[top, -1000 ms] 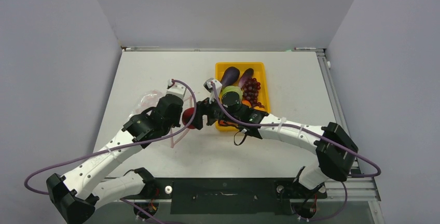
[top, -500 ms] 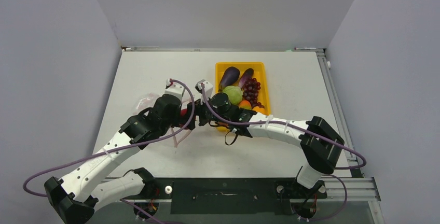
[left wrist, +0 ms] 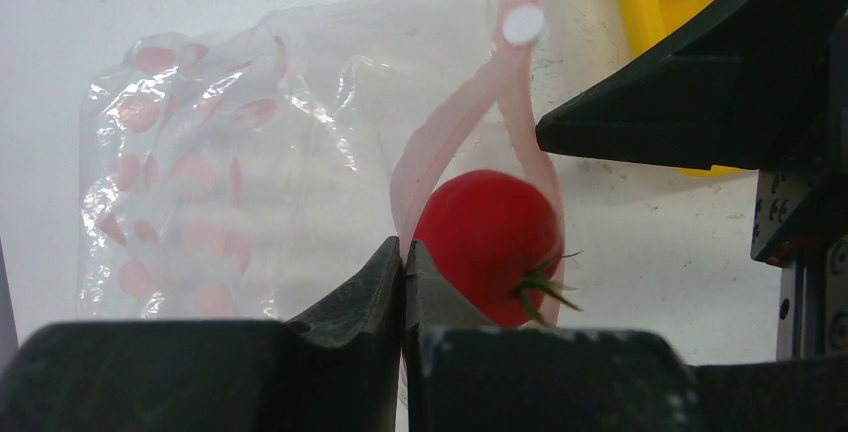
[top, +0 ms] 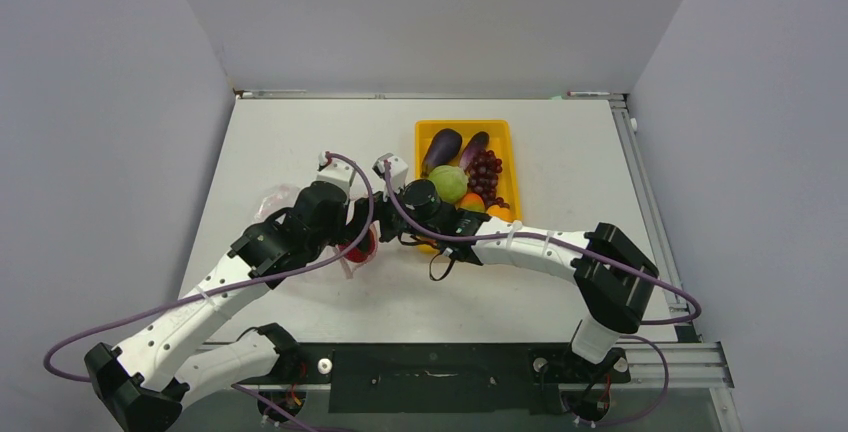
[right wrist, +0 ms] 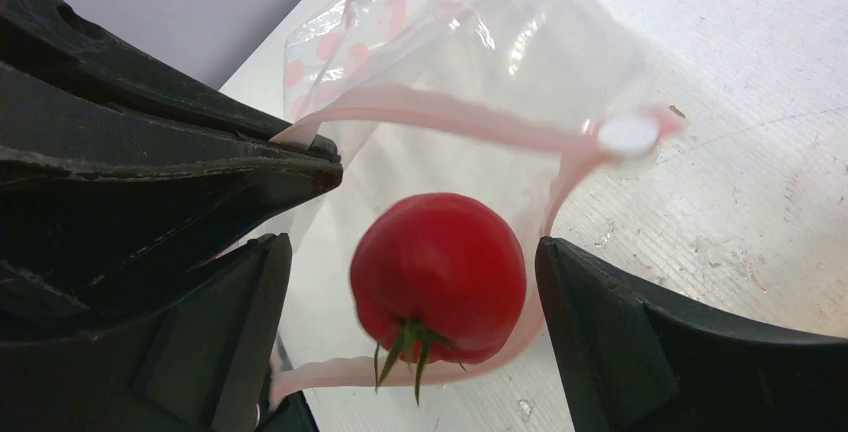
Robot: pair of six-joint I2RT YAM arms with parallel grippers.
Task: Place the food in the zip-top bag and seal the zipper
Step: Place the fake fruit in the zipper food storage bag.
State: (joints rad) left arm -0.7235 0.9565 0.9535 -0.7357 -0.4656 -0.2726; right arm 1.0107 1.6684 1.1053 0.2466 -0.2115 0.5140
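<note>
**Top external view.**
- Your left gripper [top: 347, 239] sat left of the middle of the desk [top: 300, 132], at the mouth of the zip-top bag [top: 272, 199]. The bag's body trailed toward the desk's left edge.
- The red tomato [top: 361, 245] lay at that mouth, between the two grippers.
- Your right gripper [top: 385, 224] reached in from the tray side.
- The yellow tray [top: 428, 130] stood right of the middle, toward the far edge. It carried two eggplants [top: 443, 145], grapes [top: 486, 170], a green piece [top: 450, 183] and orange peppers [top: 472, 201].
- You could not read either gripper's jaws from here.

**Left wrist view.**
- The left jaws were fully closed, pinching the pink zipper [left wrist: 455, 132] on one lip and lifting the mouth into a loop.
- The tomato sat inside that loop, just beside the closed fingers.
- The dotted bag body lay slack on the desk beyond.

**Right wrist view.**
- The right jaws stood wide, one finger [right wrist: 640, 322] on each side of the tomato, with a gap on both sides. They held nothing.
- The tomato lay within the zipper loop. You could not tell whether it rested on the bag's lower sheet.

**Step in hand, as a judgement.**
- You were loading. The tomato was at the mouth with no jaw on it, the tray's pieces were not yet bagged, and the zipper was unsealed.
- The next move called for you to draw the right gripper back without snagging the lip, then go to the tray. The left pinch had to hold the mouth open throughout.
</note>
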